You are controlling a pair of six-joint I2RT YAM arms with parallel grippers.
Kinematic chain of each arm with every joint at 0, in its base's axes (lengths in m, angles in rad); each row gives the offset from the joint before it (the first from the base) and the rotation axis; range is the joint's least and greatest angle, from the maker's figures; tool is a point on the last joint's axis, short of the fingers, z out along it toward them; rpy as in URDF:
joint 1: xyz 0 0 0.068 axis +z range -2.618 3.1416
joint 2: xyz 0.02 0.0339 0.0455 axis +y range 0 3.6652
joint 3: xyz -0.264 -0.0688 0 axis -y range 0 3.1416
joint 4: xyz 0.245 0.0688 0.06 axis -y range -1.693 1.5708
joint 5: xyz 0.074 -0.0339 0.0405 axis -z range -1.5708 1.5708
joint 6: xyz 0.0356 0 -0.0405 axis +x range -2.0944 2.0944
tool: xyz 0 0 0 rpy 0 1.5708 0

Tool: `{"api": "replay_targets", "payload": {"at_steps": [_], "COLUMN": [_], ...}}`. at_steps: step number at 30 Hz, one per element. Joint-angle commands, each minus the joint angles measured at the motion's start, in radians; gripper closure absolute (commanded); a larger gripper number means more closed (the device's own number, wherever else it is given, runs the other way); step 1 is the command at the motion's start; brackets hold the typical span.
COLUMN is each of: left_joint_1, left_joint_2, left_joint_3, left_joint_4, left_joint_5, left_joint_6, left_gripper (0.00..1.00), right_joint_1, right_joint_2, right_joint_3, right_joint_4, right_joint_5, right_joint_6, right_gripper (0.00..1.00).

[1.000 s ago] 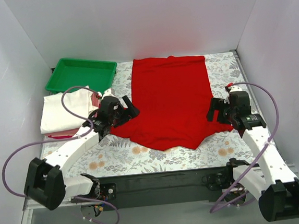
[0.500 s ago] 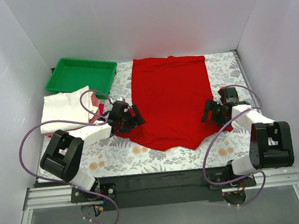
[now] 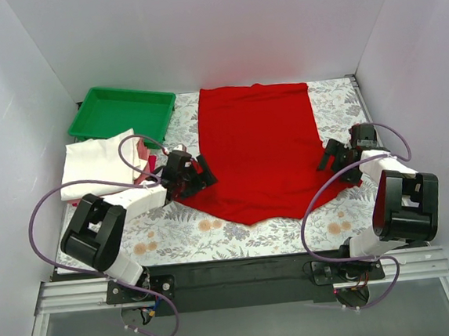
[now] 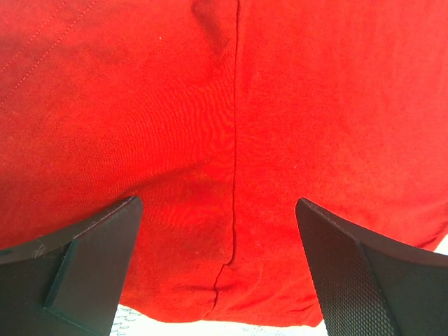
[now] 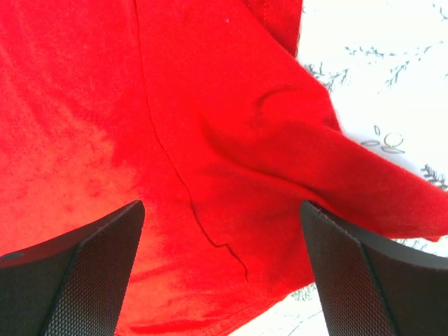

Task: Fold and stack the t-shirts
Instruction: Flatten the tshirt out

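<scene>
From above, the red t-shirt (image 3: 258,145) lay spread flat in the middle of the desk (image 3: 175,233), its near hem lying differently from a second before, the lowest point now further to my left. Over that second both my arms had dropped low. My left claw (image 3: 203,172) had slid in onto the shirt's left edge, and my right claw (image 3: 332,155) had first pushed in and then drawn back out to the right edge. Both stood spread wide and pinched nothing. To the left, just in front of the green tray (image 3: 121,112), a folded cream-white t-shirt (image 3: 98,163) rested on some red cloth, untouched. In my left wrist view the fingers (image 4: 91,245) stood far apart, close over plain red cloth, with a seam or fold line running straight up between them and a sliver of desk showing below the hem. In my right wrist view the fingers (image 5: 350,259) were just as wide, and under them the cloth was rumpled, a loose flap trailing off to the right onto the floral cover (image 5: 378,70). I took it that the shirt was still being positioned and I was set to pull it straight on the desk, with the flap on the right needing care.
</scene>
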State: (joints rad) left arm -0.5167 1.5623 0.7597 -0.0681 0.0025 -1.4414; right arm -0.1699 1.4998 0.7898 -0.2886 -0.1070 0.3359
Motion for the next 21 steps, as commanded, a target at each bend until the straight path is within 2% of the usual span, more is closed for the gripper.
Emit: {"api": "replay_targets", "payload": {"at_steps": [1, 7, 12, 14, 16, 19, 21], "left_joint_1": [0.009, -0.029, -0.103, -0.167, -0.248, -0.385, -0.44], "left_joint_2": [-0.027, -0.111, -0.195, -0.279, -0.323, -0.314, -0.254], "left_joint_3": [-0.051, -0.161, -0.233, -0.275, -0.334, -0.384, -0.404], "left_joint_4": [-0.058, -0.078, -0.214, -0.243, -0.237, -0.191, -0.061], "left_joint_5": [0.031, 0.122, 0.12, 0.134, 0.206, 0.279, 0.342], "left_joint_6": [0.019, -0.01, -0.094, -0.146, -0.186, -0.237, -0.257], "left_gripper": [0.08, 0.08, 0.08, 0.08, 0.08, 0.08, 0.07], "right_joint_1": [-0.008, -0.01, -0.01, -0.01, -0.01, -0.01, -0.01], "right_joint_2": [0.039, -0.009, -0.01, 0.0, 0.011, 0.036, 0.062], "right_joint_3": [0.005, -0.003, 0.009, 0.022, 0.035, 0.06, 0.078], "right_joint_4": [-0.024, -0.023, -0.04, -0.05, -0.057, -0.058, -0.054], "right_joint_5": [0.004, 0.0, 0.023, 0.038, 0.058, 0.073, 0.073], "right_joint_6": [-0.031, -0.035, -0.035, -0.032, -0.032, -0.029, -0.031], "right_gripper": [0.02, 0.02, 0.02, 0.02, 0.02, 0.02, 0.02]}}
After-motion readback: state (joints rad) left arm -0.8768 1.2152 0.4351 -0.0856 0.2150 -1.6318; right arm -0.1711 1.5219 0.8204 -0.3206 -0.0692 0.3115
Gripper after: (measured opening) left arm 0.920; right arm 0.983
